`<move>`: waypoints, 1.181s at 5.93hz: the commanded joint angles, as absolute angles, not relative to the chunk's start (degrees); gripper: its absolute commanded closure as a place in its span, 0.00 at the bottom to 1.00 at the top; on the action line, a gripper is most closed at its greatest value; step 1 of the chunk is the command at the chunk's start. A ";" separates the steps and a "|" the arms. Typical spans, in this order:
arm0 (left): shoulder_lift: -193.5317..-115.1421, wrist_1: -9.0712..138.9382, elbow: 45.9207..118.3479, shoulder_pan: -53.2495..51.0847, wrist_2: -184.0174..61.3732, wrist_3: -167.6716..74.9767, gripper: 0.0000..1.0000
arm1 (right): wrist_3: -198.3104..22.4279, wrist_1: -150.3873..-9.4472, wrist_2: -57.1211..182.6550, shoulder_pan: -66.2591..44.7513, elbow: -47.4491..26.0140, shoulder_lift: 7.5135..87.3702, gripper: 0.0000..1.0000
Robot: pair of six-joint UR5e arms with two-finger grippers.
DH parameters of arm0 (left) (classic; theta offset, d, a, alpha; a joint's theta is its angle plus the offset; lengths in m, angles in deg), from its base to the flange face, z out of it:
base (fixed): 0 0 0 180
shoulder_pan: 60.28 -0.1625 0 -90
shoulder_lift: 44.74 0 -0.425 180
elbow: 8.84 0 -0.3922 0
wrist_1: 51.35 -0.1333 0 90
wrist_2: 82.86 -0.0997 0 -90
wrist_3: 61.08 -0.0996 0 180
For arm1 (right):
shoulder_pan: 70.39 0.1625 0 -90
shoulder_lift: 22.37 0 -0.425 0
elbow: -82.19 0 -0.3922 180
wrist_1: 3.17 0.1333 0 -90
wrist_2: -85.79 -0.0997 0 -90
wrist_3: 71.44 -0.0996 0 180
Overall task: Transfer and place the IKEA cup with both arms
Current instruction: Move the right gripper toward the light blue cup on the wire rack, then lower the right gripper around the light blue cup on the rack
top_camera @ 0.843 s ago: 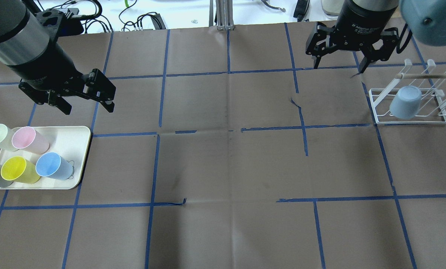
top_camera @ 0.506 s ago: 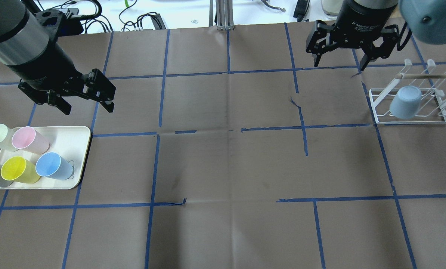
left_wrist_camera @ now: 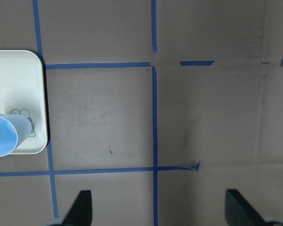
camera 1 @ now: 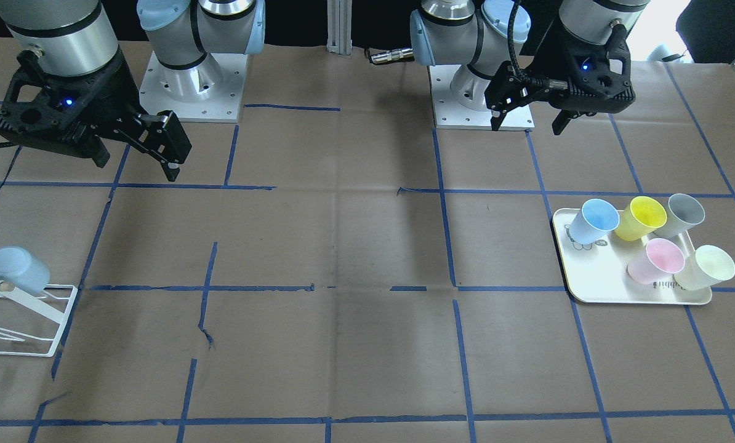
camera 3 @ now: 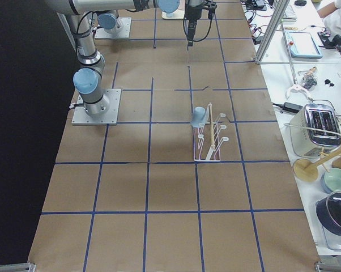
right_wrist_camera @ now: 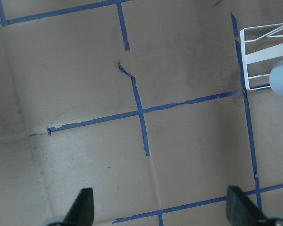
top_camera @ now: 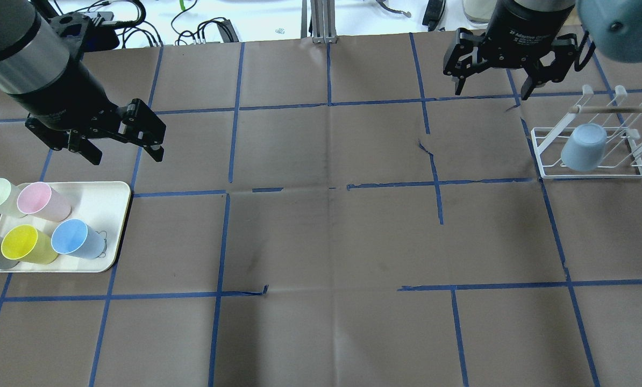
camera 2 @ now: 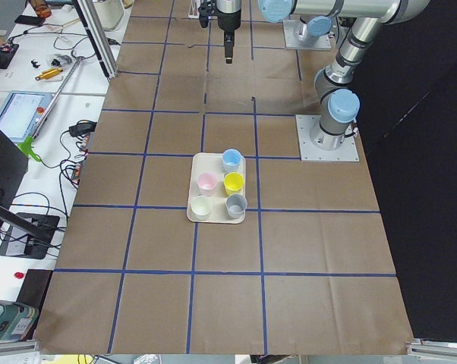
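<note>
Both grippers hover empty over the bench (top_camera: pixel 326 242), fingers (top_camera: pixel 154 145) spread: left gripper (top_camera: pixel 127 156) near the tray (top_camera: pixel 106 199), right gripper (top_camera: pixel 491 92) near the rack (top_camera: pixel 590 173), where the IKEA cup (top_camera: pixel 584 148) sits tilted, mouth-down.

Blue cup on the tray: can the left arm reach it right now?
Probably yes: the left gripper hangs open and empty beside the tray, nothing between them; the blue cup has only the yellow cup close beside it.

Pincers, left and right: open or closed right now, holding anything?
Left black two-finger pincer: open, holding nothing.
Right black two-finger pincer: open, holding nothing.
</note>
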State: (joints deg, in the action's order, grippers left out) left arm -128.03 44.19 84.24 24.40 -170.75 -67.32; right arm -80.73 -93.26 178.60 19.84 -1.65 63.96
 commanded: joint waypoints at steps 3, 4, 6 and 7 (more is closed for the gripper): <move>-127.98 44.28 84.24 24.45 -170.75 -67.32 0.01 | -58.59 -94.13 179.04 -0.39 -2.36 61.68 0.00; -127.98 44.19 84.24 24.36 -170.75 -67.32 0.01 | -55.74 -97.01 179.91 -3.90 -2.45 60.18 0.00; -127.98 44.19 84.24 24.36 -170.75 -67.32 0.01 | -51.84 -103.07 180.18 -4.99 -4.10 54.31 0.00; -127.98 44.19 84.24 24.36 -170.66 -67.32 0.01 | -52.54 -107.89 179.84 -4.99 -7.60 52.88 0.00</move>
State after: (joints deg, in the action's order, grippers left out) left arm -127.97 44.19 84.24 24.39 -170.72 -67.32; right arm -52.41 -103.60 180.04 -4.85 -4.86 54.77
